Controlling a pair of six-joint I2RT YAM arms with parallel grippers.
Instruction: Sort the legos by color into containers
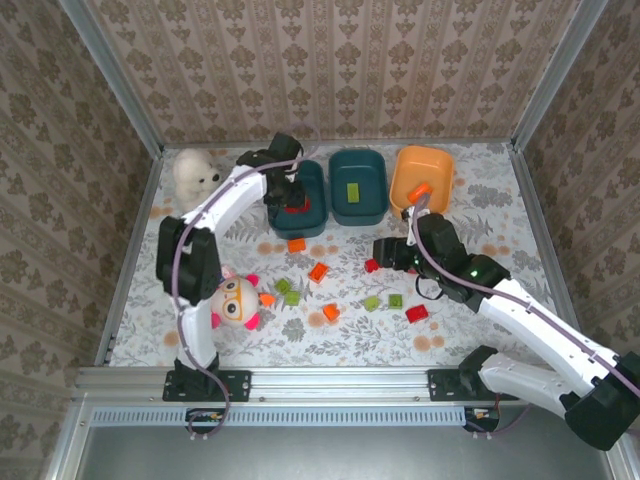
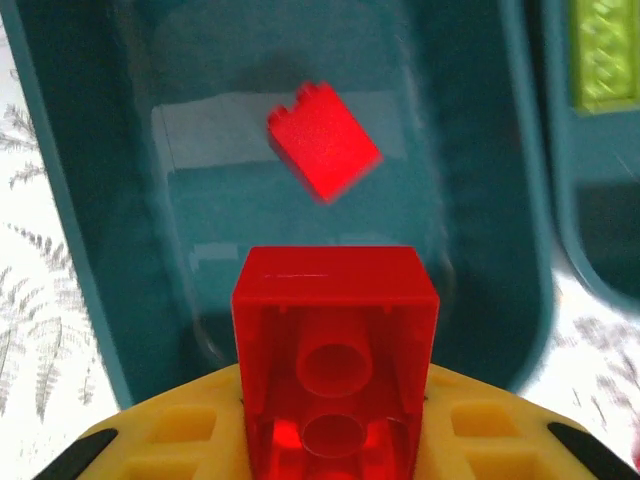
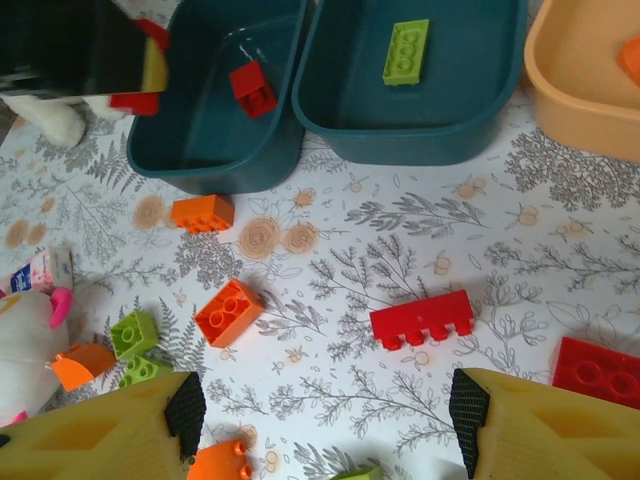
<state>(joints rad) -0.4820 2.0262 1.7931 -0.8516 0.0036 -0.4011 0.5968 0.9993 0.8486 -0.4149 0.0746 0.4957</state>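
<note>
Over the left teal tub (image 1: 316, 180), upper centre-left of the top view, the left gripper (image 2: 335, 440) is narrowed on a red brick (image 2: 335, 350), pinched between its yellow fingers (image 2: 180, 430); a second red brick (image 2: 322, 140) already lies on the tub floor below. I judge the step to be dropping red into this tub, so the next move calls for parting the jaws. Further right, the middle teal tub (image 1: 372, 200) holds a green brick (image 1: 353, 190) and the orange tub (image 1: 432, 165) an orange brick (image 1: 420, 189). Lower right, the right gripper (image 3: 327, 410) stands wide and empty above a long red brick (image 3: 421, 318) on the table (image 3: 560, 260)
</note>
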